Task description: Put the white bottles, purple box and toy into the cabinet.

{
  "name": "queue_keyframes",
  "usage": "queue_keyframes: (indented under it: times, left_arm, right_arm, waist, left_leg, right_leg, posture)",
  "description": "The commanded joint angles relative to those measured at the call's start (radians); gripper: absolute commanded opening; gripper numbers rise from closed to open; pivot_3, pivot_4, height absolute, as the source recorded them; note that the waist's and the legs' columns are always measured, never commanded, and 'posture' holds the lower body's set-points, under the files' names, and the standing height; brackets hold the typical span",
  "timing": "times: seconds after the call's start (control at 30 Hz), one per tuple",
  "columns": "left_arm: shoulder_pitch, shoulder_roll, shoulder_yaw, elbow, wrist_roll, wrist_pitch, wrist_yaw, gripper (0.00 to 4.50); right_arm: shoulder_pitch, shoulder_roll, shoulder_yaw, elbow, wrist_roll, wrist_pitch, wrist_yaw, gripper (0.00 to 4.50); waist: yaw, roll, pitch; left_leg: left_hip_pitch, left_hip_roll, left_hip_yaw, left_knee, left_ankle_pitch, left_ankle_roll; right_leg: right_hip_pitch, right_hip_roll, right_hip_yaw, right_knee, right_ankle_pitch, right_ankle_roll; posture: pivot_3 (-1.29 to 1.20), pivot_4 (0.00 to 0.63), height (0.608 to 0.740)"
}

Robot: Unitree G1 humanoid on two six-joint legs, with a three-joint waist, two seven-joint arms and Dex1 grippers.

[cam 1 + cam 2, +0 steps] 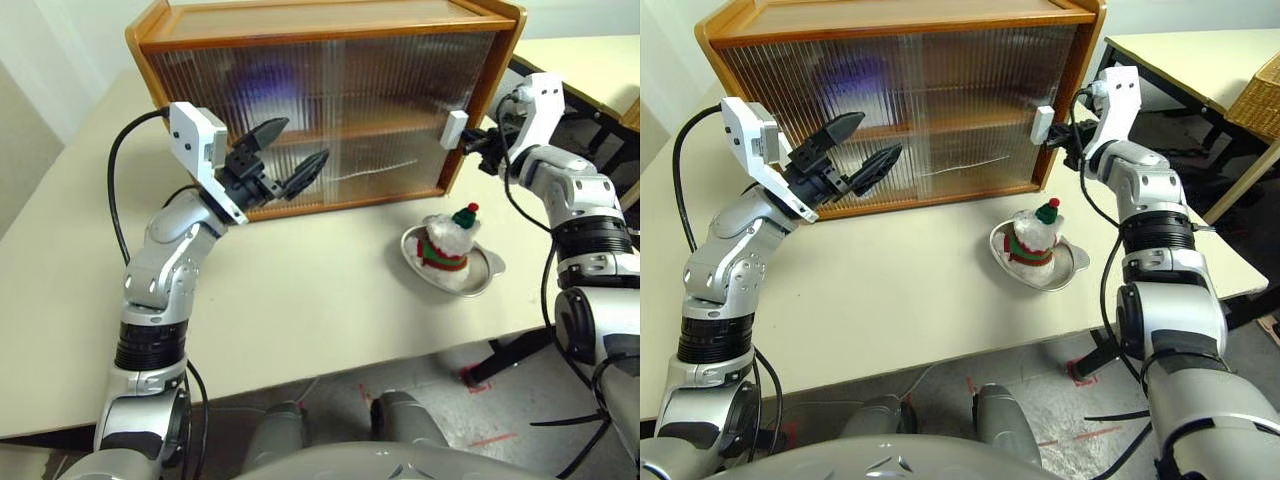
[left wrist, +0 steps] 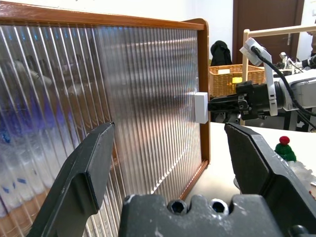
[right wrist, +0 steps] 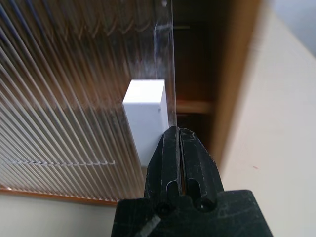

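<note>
Nudging the white handle (image 1: 455, 129) with closed right fingers (image 1: 474, 140) could slip off sideways; left fingers (image 1: 283, 154) hang open, upper left.

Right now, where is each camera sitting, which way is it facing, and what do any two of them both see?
Left eye view: on the head, looking forward and down at the cabinet and the toy in a metal dish; both arms show.
Right eye view: beside it, same scene.
Left wrist view: on the left wrist, looking along the open left claw across the ribbed doors; the right claw shows at the white handle.
Right wrist view: on the right wrist, looking along the shut right claw at that handle.
Both wrist views share the handle.
</note>
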Motion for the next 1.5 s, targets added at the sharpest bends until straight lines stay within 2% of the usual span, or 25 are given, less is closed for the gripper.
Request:
queue_keyframes:
  times: [0.03, 0.47, 0.97, 1.27, 1.37, 1.5]
  left_arm:
    - [0.000, 0.000, -0.003, -0.008, -0.001, 0.002, 0.002, 4.50]
    - [0.001, -0.002, -0.002, -0.010, 0.002, 0.001, 0.010, 4.50]
    - [0.007, -0.011, -0.001, -0.015, 0.008, -0.008, 0.036, 4.50]
    - [0.012, -0.019, -0.013, -0.012, 0.010, -0.016, 0.037, 4.50]
    - [0.007, -0.028, -0.021, -0.012, 0.011, -0.016, 0.039, 4.50]
    - [-0.003, -0.040, -0.027, 0.020, 0.021, -0.042, 0.033, 4.50]
  right_arm:
    - [0.012, 0.018, 0.017, -0.060, -0.001, 0.037, -0.002, 0.04]
    - [0.052, 0.146, 0.113, -0.287, -0.013, 0.172, -0.019, 0.04]
    - [-0.020, 0.279, 0.136, -0.254, -0.001, 0.165, 0.006, 0.04]
    - [-0.036, 0.261, 0.133, -0.265, 0.011, 0.176, 0.063, 0.04]
    - [-0.029, 0.216, 0.104, -0.279, 0.009, 0.174, 0.054, 0.04]
    - [0.022, 0.100, 0.049, -0.363, 0.018, 0.154, 0.054, 0.04]
  waist:
    - [0.000, 0.000, 0.000]
    - [0.001, 0.000, 0.000]
    - [0.004, 0.000, 0.000]
    - [0.001, 0.001, 0.000]
    - [0.003, 0.001, 0.000]
    - [0.015, 0.001, 0.001]
  left_leg:
    - [0.000, 0.000, 0.000, 0.000, 0.000, 0.000]
    - [-0.001, 0.000, -0.001, 0.000, -0.002, -0.004]
    - [-0.001, 0.000, -0.002, -0.001, -0.003, -0.005]
    - [-0.001, 0.000, -0.002, -0.001, -0.003, -0.005]
    - [-0.001, 0.000, -0.002, -0.001, -0.003, -0.005]
    - [-0.002, -0.001, -0.002, -0.001, -0.003, -0.005]
  right_leg:
    - [0.000, 0.000, 0.000, 0.000, 0.000, 0.000]
    - [-0.001, 0.000, -0.001, 0.002, 0.000, 0.000]
    - [-0.002, 0.000, -0.002, 0.003, 0.000, 0.000]
    - [-0.003, 0.000, -0.002, 0.004, 0.000, -0.001]
    - [-0.003, 0.000, -0.002, 0.004, 0.000, -0.001]
    - [-0.003, -0.001, -0.002, 0.002, 0.000, -0.001]
  posture:
    - [0.02, 0.000, 0.740]
    - [0.02, 0.000, 0.740]
    - [0.05, 0.000, 0.740]
    - [0.03, 0.000, 0.740]
    - [0.03, 0.000, 0.740]
    - [-0.01, 0.000, 0.740]
